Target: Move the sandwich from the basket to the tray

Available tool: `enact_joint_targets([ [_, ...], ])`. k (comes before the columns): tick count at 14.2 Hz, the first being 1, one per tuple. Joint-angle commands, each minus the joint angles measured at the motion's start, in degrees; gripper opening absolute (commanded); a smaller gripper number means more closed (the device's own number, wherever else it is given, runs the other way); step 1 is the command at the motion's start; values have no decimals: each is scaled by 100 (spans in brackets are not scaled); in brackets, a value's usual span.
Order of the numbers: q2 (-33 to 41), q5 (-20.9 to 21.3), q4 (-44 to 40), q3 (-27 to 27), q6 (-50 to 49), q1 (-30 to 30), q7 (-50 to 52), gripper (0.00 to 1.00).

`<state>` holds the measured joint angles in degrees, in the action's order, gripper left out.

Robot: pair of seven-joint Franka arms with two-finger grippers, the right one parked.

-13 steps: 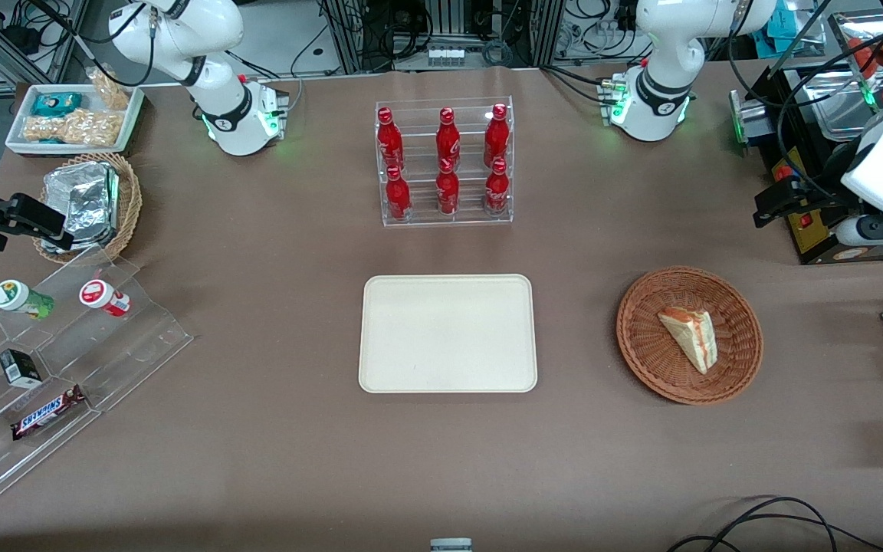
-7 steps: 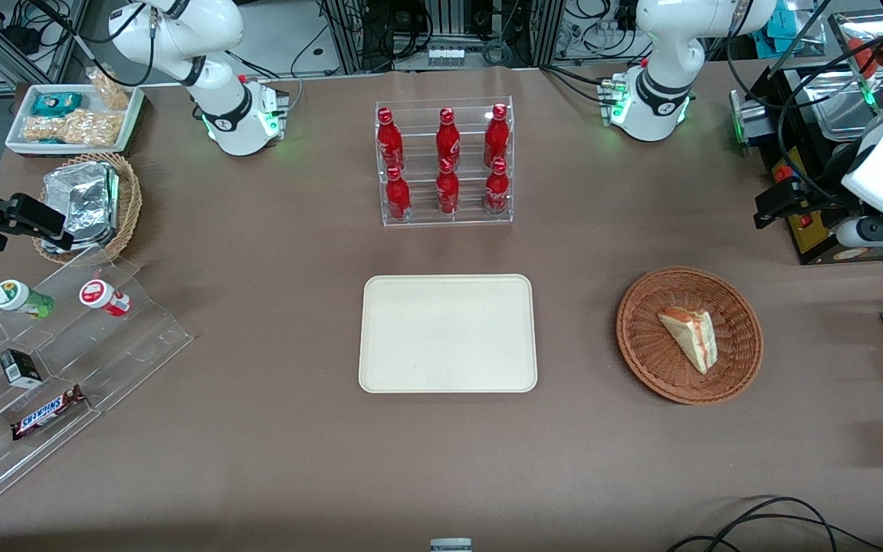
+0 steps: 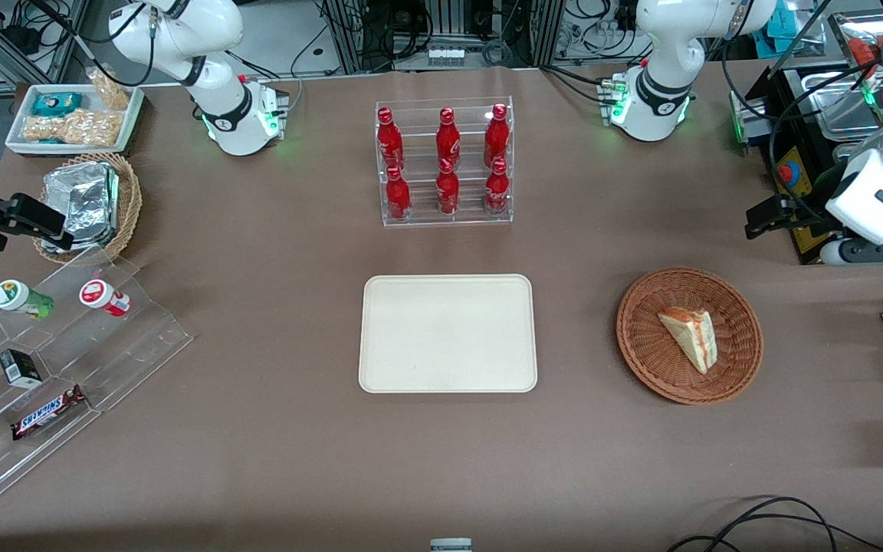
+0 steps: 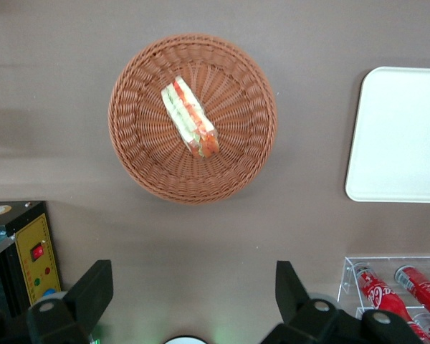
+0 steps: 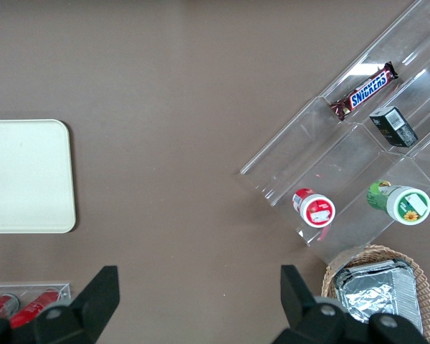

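Note:
The sandwich (image 3: 690,335), a pale bread wedge with orange-red and green filling, lies in the round reddish-brown basket (image 3: 641,337) toward the working arm's end of the table. Both also show in the left wrist view: the sandwich (image 4: 188,115) inside the basket (image 4: 140,165). The cream tray (image 3: 448,334) lies bare mid-table, beside the basket; its edge shows in the left wrist view (image 4: 401,136). My left gripper (image 3: 765,215) hangs high above the table, farther from the front camera than the basket. It is open and empty, its fingers (image 4: 93,290) spread wide.
A clear rack of red bottles (image 3: 445,162) stands farther from the camera than the tray. A black box with a red button (image 3: 794,201) sits near my gripper. A tan basket of foil packets (image 3: 89,203) and a clear stepped shelf (image 3: 50,360) lie toward the parked arm's end.
My left gripper and wrist have shifted slightly toward the table's middle and a little nearer the camera. The sandwich, basket and tray have not moved.

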<state>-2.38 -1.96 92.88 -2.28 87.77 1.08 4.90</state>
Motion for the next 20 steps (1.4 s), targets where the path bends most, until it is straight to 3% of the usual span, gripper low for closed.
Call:
enact_joint_targets([
  [1, -314, 124, 20, 35, -102, 15, 11, 100],
  [6, -834, 274, 483, 53, 501, 7, 99, 100],
  [12, -852, 336, 2355, 149, 3427, -125, 221, 100],
  [17, -1422, 336, 2507, 114, 4606, -81, 3408, 100],
  [20, -1484, 336, 2463, 97, 4653, 24, 3580, 100],
])
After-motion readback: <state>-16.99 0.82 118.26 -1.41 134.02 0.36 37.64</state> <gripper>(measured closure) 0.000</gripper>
